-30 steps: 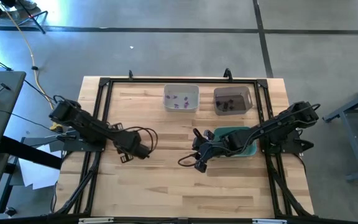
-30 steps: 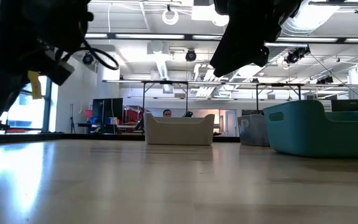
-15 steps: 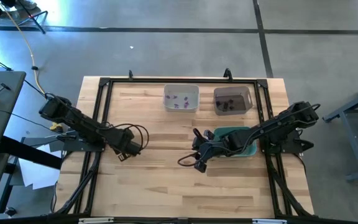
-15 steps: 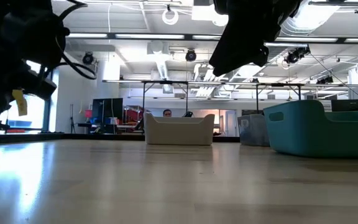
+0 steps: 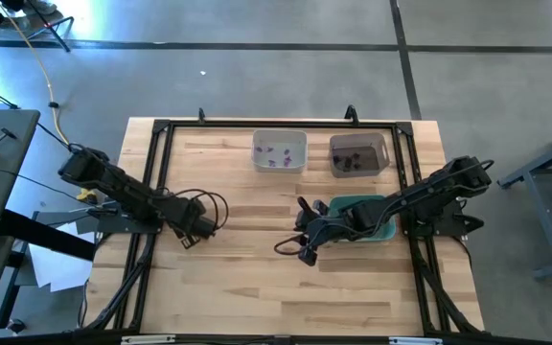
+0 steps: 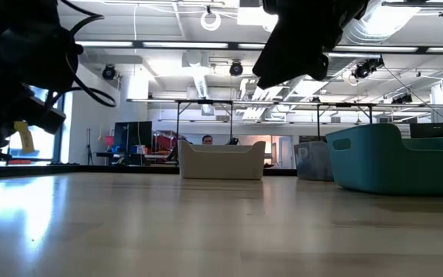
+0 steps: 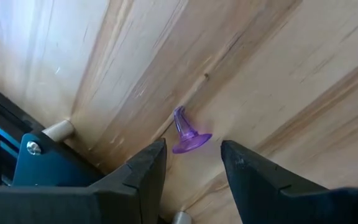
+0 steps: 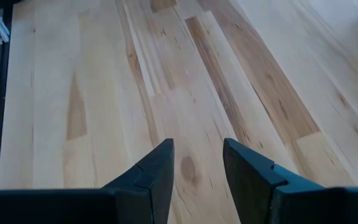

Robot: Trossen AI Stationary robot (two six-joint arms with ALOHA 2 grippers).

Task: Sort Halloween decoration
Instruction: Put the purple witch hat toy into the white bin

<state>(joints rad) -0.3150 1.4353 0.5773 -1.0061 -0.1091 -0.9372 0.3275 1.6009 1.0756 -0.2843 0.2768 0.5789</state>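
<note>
A small purple trinket (image 7: pixel 187 134) of the Halloween decoration, with a flared base and a curved tip, lies on the wooden table near its left edge. My left gripper (image 7: pixel 191 149) (image 5: pixel 188 240) hangs just above it, pointing steeply down and open, one finger on either side without touching. My right gripper (image 8: pixel 197 149) (image 5: pixel 307 247) hovers open over bare wood at the table's middle, beside the teal bin (image 5: pixel 370 217). More purple trinkets lie in the white bin (image 5: pixel 279 150), and dark ones lie in the grey bin (image 5: pixel 358 153).
A black metal frame (image 5: pixel 151 182) runs along the table's edges, and its corner bracket (image 7: pixel 42 155) sits close to my left gripper. The white and grey bins stand at the far edge, and the teal bin (image 6: pixel 398 158) at the right. Bare wood covers the near half.
My left gripper has drawn back toward the table's left edge and sunk closer to the wood. My right arm has kept still.
</note>
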